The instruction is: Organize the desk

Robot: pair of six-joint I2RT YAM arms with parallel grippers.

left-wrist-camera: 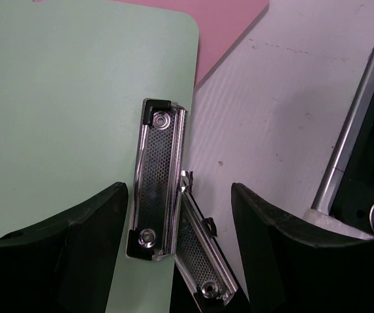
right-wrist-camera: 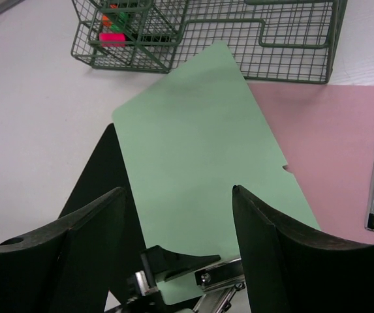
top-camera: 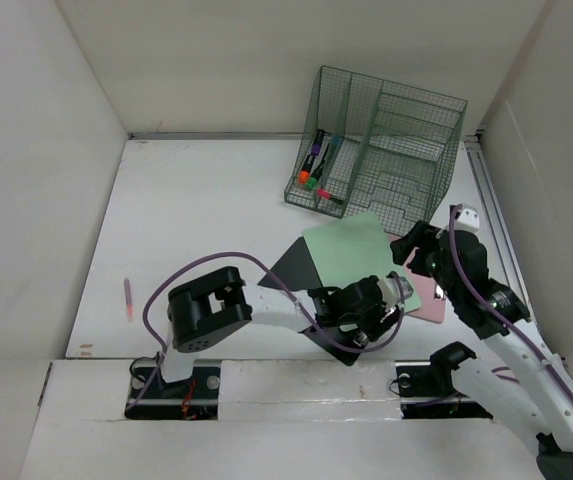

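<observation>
The white desk [top-camera: 196, 200] holds three overlapping clipboards: a green one [top-camera: 346, 250] on top, a black one [top-camera: 296, 262] under it, and a pink one [top-camera: 428, 296] to the right. My left gripper [top-camera: 366, 310] is open and low over the near end of the stack. In the left wrist view its open gripper [left-wrist-camera: 180, 222] straddles the green board's metal clip [left-wrist-camera: 157, 182] and the black board's clip [left-wrist-camera: 203, 257]. My right gripper [top-camera: 413, 245] is open and empty, hovering above the green clipboard [right-wrist-camera: 200, 150], as the right wrist view [right-wrist-camera: 177, 195] shows.
A dark green wire-mesh organizer [top-camera: 386, 150] stands at the back right and holds several markers [top-camera: 316, 160]. A pink pen [top-camera: 128, 298] lies at the left near the front. White panel walls [top-camera: 56, 150] border the desk.
</observation>
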